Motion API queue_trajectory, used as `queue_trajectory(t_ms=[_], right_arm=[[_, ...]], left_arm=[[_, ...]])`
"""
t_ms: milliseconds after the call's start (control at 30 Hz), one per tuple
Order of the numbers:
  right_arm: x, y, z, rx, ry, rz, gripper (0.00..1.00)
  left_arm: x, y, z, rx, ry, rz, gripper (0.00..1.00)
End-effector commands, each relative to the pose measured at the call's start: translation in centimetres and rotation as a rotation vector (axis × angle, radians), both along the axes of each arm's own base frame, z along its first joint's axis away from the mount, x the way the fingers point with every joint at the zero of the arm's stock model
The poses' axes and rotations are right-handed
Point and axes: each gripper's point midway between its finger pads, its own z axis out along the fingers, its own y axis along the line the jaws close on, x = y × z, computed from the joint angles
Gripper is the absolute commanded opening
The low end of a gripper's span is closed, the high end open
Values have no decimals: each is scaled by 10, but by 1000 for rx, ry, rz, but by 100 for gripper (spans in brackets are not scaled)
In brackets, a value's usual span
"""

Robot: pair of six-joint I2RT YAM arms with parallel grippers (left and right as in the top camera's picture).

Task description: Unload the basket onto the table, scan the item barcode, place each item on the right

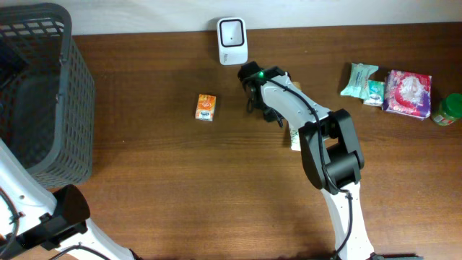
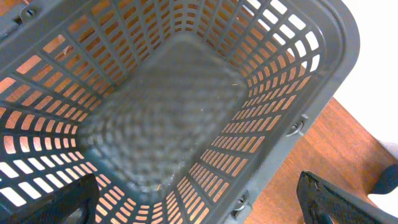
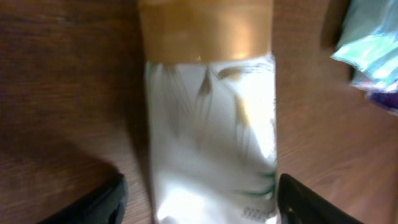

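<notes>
Packet (image 3: 211,130) (blurred, cropped) between spread fingers (image 3: 99,202).

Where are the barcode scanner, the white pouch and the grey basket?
barcode scanner (image 1: 232,42): overhead view, middle of its front face.
white pouch (image 3: 211,137): right wrist view, middle of its white body.
grey basket (image 2: 273,106): left wrist view, on its slotted side wall.

The right arm (image 1: 328,155) rises from the bench's near edge, bends at a dark elbow and reaches up and left. The right claw (image 3: 199,202) points down, its 2 fingers (image 3: 93,205) spread wide. The left arm (image 1: 65,213) sits folded at the near left corner, and the left claw (image 2: 202,208) faces downward, its jaws fully apart and gripping nothing.
</notes>
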Motion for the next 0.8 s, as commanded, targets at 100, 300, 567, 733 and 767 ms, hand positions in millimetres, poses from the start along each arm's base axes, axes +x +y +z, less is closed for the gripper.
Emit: queue_trajectory(t_ms=[100, 300, 567, 733, 767], right_arm=[[-11, -25, -34, 116, 86, -103, 24], [-1, 25, 9, 577, 193, -5, 4], [-25, 129, 77, 1431, 369, 252, 4], [-44, 111, 29, 1443, 433, 115, 4], [-44, 94, 13, 1343, 427, 70, 7]], left_arm=[[-2, 1, 3, 5, -9, 10, 99], [-2, 1, 3, 5, -9, 10, 99], [-2, 1, 3, 5, -9, 10, 99], [-2, 1, 3, 5, -9, 10, 99], [-2, 1, 3, 5, -9, 10, 100]])
